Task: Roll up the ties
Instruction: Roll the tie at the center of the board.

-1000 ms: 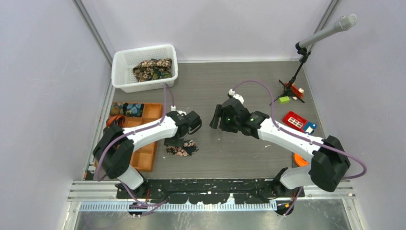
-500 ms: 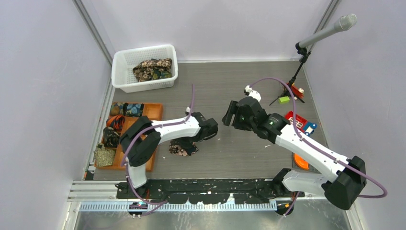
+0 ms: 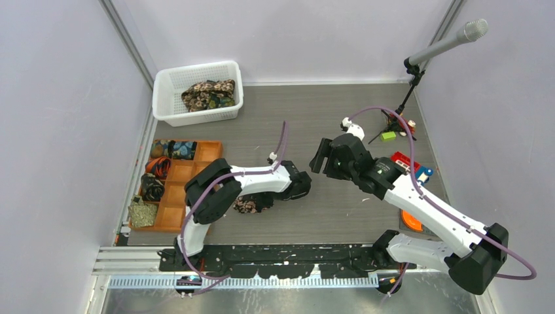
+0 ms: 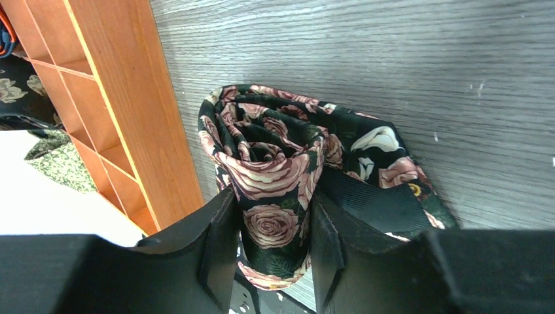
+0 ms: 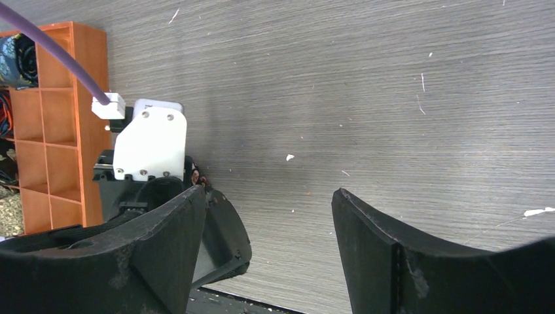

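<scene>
Over the last second the left arm has swung its wrist rightward across the table (image 3: 294, 124), while the black rose-print tie (image 4: 262, 150), now a loose coil, has stayed just beside the orange tray (image 4: 131, 98); the left gripper (image 4: 271, 203) is clamped on that coil, 1 finger on each flank. The right gripper (image 5: 268, 196) has backed off to the right and hangs over bare tabletop with its jaws wide apart, holding nothing; this tie's roll looks nearly finished, with more ties (image 3: 208, 93) waiting in the white basket (image 3: 167, 88).
</scene>
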Robot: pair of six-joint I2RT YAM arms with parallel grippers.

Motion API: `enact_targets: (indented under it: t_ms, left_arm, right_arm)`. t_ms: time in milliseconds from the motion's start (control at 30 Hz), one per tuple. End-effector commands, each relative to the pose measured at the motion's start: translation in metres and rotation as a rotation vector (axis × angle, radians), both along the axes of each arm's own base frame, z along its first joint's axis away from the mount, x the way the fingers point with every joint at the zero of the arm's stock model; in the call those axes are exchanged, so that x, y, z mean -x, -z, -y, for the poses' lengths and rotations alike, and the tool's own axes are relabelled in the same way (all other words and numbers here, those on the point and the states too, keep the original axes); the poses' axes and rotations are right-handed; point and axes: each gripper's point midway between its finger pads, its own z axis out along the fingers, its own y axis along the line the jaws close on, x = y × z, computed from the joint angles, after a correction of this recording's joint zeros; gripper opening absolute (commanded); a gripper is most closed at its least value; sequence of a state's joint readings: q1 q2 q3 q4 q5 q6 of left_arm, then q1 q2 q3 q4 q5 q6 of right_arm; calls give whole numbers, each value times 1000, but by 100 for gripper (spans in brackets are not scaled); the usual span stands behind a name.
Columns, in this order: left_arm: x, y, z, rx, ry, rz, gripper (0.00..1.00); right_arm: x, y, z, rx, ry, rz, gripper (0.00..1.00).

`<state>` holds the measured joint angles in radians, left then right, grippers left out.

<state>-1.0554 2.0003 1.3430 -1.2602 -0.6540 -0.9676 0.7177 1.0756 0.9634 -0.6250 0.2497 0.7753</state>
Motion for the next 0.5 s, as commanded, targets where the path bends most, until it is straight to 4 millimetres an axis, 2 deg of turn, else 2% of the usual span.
enact_targets:
  t_ms: [0,267,467]
  left_arm:
    - [-2,6,21,74,-23,22,42]
    - [-1,4,34,122,-14,1,49]
    - [-1,-6,39,159,-6,1,55]
  right_arm:
    - [-4,-24,6,-19,24,62,75]
    - [-3,-30,9,-17,29,64,75]
    - [-2,-35,9,-22,28,64,75]
